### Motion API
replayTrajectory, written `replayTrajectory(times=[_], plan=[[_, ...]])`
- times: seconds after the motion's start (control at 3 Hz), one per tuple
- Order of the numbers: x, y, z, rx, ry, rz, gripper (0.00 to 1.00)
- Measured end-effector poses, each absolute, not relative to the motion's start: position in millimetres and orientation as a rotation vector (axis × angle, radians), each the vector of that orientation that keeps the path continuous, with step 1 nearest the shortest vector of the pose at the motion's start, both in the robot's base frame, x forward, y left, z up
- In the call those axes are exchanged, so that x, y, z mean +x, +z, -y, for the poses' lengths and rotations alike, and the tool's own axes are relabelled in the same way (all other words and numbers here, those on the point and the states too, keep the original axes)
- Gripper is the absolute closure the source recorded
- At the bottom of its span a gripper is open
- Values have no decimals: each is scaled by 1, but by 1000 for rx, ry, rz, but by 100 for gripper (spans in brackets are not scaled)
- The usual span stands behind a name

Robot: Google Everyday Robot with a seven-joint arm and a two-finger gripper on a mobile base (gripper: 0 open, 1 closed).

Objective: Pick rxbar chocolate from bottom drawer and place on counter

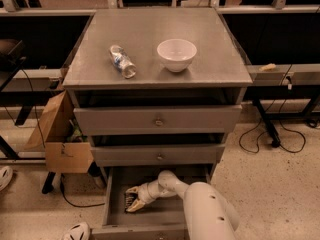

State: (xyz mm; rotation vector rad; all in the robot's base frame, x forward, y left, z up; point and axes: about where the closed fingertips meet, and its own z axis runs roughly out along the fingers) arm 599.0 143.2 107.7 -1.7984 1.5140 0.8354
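The bottom drawer (117, 216) is pulled open below the two shallower drawers. My gripper (132, 199) is inside it at the left, reaching in from the right on the white arm (210, 214). The rxbar chocolate (129, 200) is a small dark bar lying on the drawer floor between my fingertips (133, 189). The gripper is partly open and closing, one finger on each side of the bar. The counter (150, 39) is the grey cabinet top above.
A white bowl (176, 54) and a clear plastic bottle (122, 61) lying on its side sit on the counter. A cardboard box (59, 139) stands left of the cabinet. Cables (272, 134) run on the floor at the right. A shoe (75, 231) is near the drawer's left corner.
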Motion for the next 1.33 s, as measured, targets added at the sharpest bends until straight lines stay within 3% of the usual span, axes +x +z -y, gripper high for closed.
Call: replayTrajectory(times=[0.33, 0.67, 1.33], plan=[[599, 111, -143, -1798, 836, -1514, 85], [599, 106, -136, -1767, 841, -1521, 100], [593, 121, -119, -1751, 820, -1539, 100]])
